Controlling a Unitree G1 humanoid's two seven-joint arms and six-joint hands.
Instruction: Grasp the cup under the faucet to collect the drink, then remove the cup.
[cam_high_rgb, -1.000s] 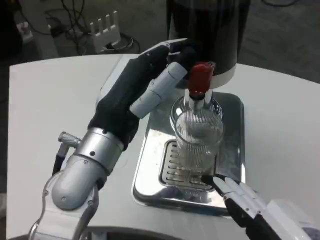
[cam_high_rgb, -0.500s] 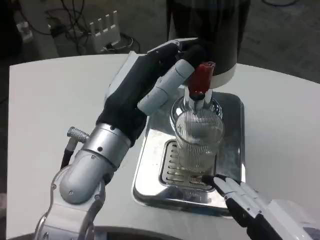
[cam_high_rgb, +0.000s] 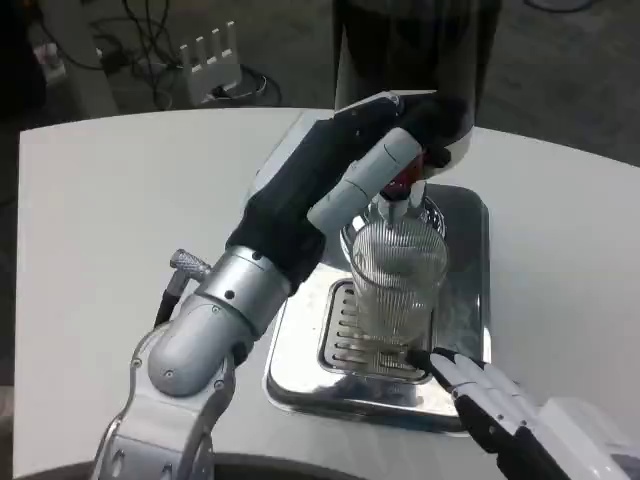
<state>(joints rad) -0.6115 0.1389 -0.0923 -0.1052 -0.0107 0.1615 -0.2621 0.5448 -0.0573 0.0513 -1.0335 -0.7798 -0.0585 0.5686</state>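
The ribbed clear cup is being kept upright on the grated drip tray, directly under the faucet of the dark dispenser. The faucet's red handle is being covered by the left hand, whose fingers are being laid over it above the cup's rim; whether it is gripped cannot be told. The cup's base is being approached by the right hand, its fingers extended, slightly apart and holding nothing, above the white desk.
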